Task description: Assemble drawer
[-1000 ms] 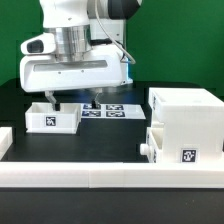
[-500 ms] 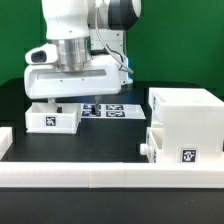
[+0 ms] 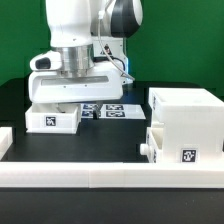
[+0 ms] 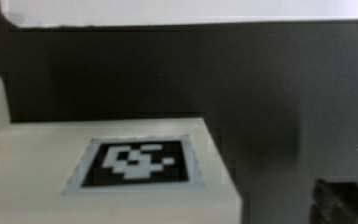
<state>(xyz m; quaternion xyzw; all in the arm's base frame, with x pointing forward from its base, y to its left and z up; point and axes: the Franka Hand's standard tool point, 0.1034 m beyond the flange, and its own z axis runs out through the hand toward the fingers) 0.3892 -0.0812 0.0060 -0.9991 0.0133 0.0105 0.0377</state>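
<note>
A small white tray with a square tag stands on the black table at the exterior view's left. My gripper hangs astride its right wall, low enough that the tray's rim hides one fingertip while the other shows just right of the tray. In the wrist view the tray's tagged white face fills the near field and one dark finger shows far out at the edge, beside the tray wall, so the jaws stand wide. The tall box housing stands at the right with a second knobbed tray partly in it.
The marker board lies flat behind the tray, under the arm. A long low white border rail runs along the front, and another piece of rail is at the left edge.
The hand has come down toward the left tray; the left fingertip is now hidden behind the rim, and the right one still shows beside the tray. The trays and housing have not moved.
</note>
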